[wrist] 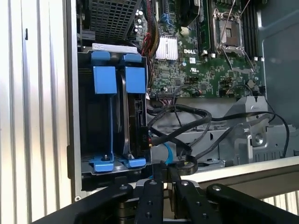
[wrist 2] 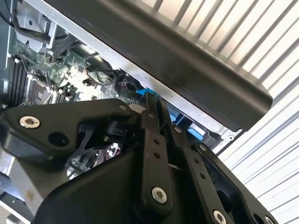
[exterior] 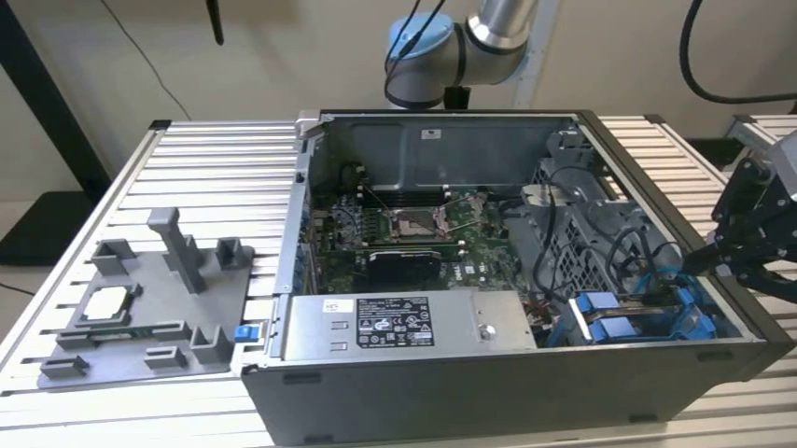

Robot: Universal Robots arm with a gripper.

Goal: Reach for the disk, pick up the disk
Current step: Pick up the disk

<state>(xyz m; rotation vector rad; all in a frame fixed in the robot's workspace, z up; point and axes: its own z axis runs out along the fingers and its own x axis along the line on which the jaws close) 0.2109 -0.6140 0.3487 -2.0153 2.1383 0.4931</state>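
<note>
The flat silver disk (wrist: 135,81) in its bright blue plastic carrier frame stands in the drive bay (wrist: 88,140) at a corner of the open grey metal computer case (exterior: 498,411), beside a second blue carrier (wrist: 105,79). The black hand (exterior: 692,266) hovers over the case's rim by that bay, fingers (wrist 2: 149,116) together, empty.

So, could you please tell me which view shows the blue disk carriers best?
The first wrist view: both disk carriers lie side by side at full length. The exterior view shows them small and foreshortened; the second wrist view catches blue slivers past the tool.
</note>
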